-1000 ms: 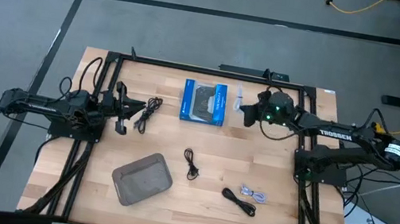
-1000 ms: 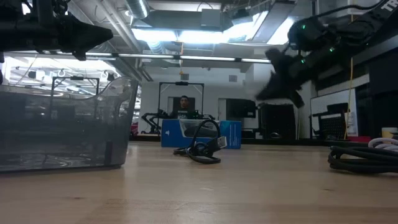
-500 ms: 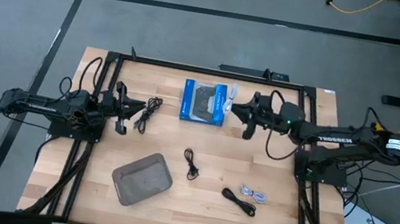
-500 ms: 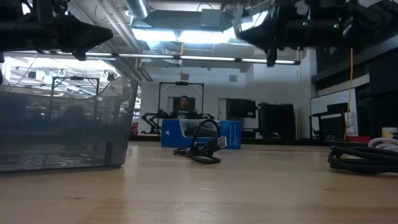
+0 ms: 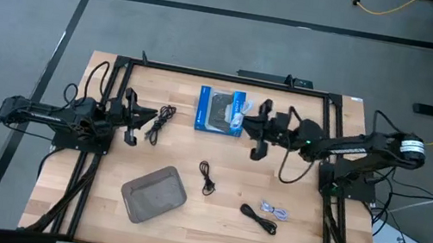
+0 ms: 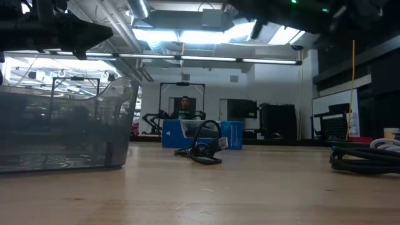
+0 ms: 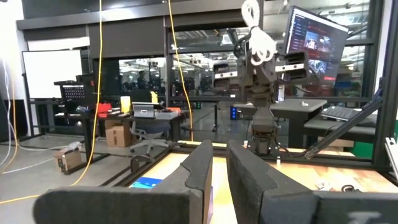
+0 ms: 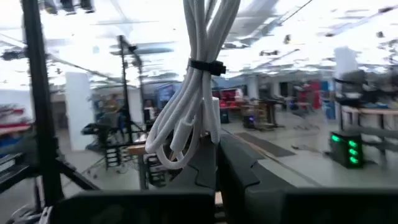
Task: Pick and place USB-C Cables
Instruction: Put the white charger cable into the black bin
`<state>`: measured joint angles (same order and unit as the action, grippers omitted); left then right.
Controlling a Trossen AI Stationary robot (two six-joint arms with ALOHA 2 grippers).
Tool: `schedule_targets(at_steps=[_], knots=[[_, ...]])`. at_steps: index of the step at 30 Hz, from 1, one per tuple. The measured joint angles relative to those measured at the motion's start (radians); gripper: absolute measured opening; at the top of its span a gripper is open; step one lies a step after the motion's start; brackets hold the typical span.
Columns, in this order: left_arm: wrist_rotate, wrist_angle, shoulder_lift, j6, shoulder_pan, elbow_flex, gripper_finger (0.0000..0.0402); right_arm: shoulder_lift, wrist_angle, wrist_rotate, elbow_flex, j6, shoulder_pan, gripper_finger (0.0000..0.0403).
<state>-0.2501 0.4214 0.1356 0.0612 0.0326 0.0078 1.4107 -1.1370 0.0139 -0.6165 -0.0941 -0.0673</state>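
My right gripper [image 5: 244, 124] is high over the right edge of the blue box [image 5: 221, 110], fingers level and pointing to the table's left, shut on a white USB-C cable bundle [image 8: 199, 81]. The left wrist view shows that bundle [image 7: 258, 37] far off, above the right gripper. My left gripper [image 5: 140, 120] waits at the table's left with a narrow gap between its fingers [image 7: 219, 163]. A black cable [image 5: 163, 120] lies beside it. Another black cable [image 5: 207, 177] lies mid-table. A light grey cable [image 5: 275, 210] and a black one [image 5: 260, 220] lie near the right front. My right gripper [image 8: 214, 158] pinches the white bundle between its two fingers [image 8: 239, 168] at its looped lower end [image 8: 177, 148], below the black tie [image 8: 208, 66]. The fingers come level, pointing to the table's left. The bundle is lifted clear and stands up above the fingers.
A grey tray [image 5: 155, 193] sits near the front, left of centre; in the low view its clear wall [image 6: 62, 125] fills the left. The black frame rail [image 5: 232, 77] runs along the far edge. Bare wood [image 5: 229, 154] lies between the box and the mid-table cable.
My right gripper has moved toward the table's left along the far side, from beside the blue box to over its right edge. It has risen out of the low view and tipped from slanting down to level, carrying the white bundle along. The left arm has kept still.
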Motion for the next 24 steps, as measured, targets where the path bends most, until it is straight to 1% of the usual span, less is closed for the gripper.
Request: schedule_targets(at_steps=[2,5,10,16,20,24], knots=[[0.0,0.0,0.0,0.0,0.0,0.0,0.0041,0.049,0.032,0.058,-0.063,0.019,0.0,0.0002],[0.0,0.0,0.0,-0.001,0.0,0.0,0.0041,0.112,0.127,0.132,-0.166,0.025,-0.002,0.0002],[0.0,0.0,0.0,-0.002,0.0,0.0,0.0041,0.198,0.364,0.274,-0.353,0.031,-0.014,0.0002],[0.001,0.0,0.0,-0.002,0.0,0.0,0.0041,0.311,0.647,0.459,-0.568,0.078,-0.005,0.0002],[0.0,0.0,0.0,-0.002,0.0,0.0,0.0041,0.398,0.778,0.502,-0.683,0.121,0.018,0.0004],[0.0,0.0,0.0,-0.006,0.0,0.0,0.0041,0.487,0.837,0.504,-0.771,0.132,0.044,0.0002]])
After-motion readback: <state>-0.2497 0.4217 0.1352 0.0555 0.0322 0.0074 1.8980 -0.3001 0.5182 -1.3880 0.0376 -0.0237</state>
